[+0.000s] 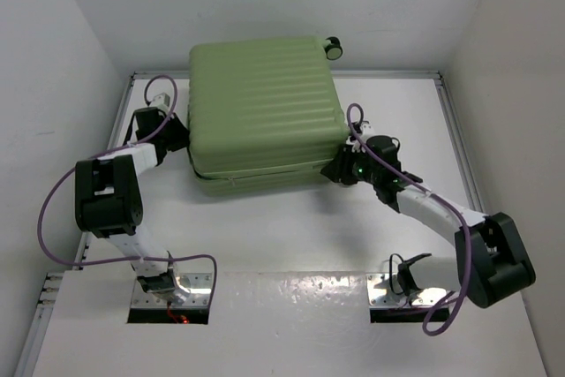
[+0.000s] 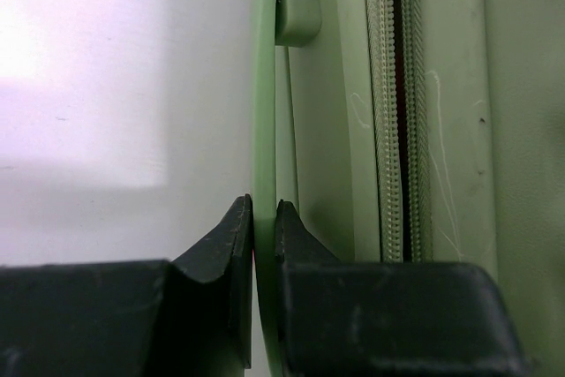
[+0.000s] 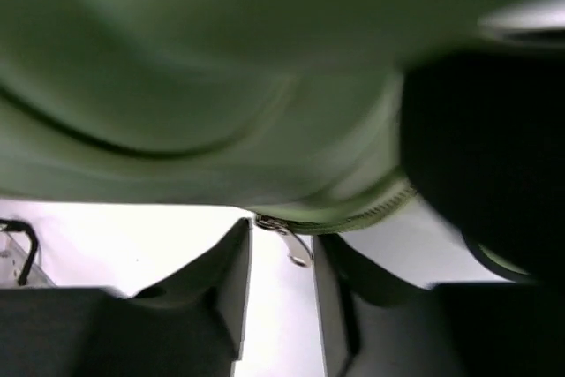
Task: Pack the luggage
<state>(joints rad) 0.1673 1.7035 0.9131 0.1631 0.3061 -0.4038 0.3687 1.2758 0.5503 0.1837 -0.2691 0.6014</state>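
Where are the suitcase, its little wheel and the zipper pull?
luggage (image 1: 260, 103): overhead view, middle of its ribbed green shell.
wheel (image 1: 333, 44): overhead view, the black caster at its far right corner.
zipper pull (image 3: 284, 236): right wrist view, the metal tab hanging below the shell.

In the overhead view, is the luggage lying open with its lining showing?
No, the luggage has its ribbed pale-green shell down over the lower half, and no lining shows.

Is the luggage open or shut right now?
Shut: the luggage lies flat, halves together. Its zipper shows a dark gap between the teeth, so unzipped there.
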